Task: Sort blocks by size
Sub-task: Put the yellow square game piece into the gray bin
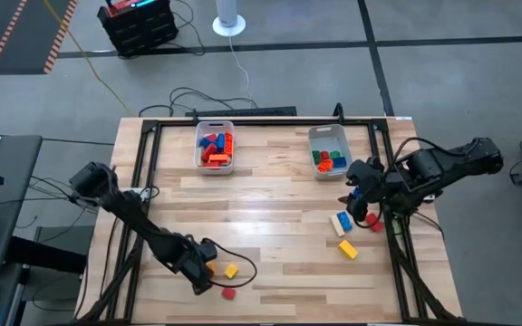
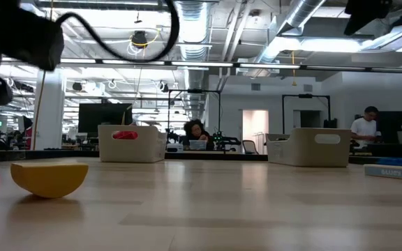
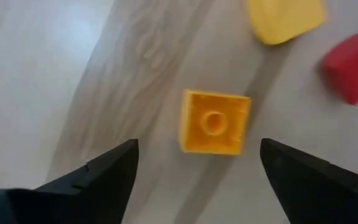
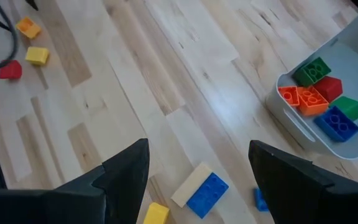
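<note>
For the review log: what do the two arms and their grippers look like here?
Both arms are dark, jointed links with black cables trailing along them. The left gripper and right gripper each end in two black, wedge-shaped fingers with no visible markings.

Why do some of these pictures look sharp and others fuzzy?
Left wrist view: the orange block and the neighbouring yellow block look soft, too close to the lens. Low view: the near yellow block is blurred, ceiling lights glare. High view: evenly lit, the table crisp.
</note>
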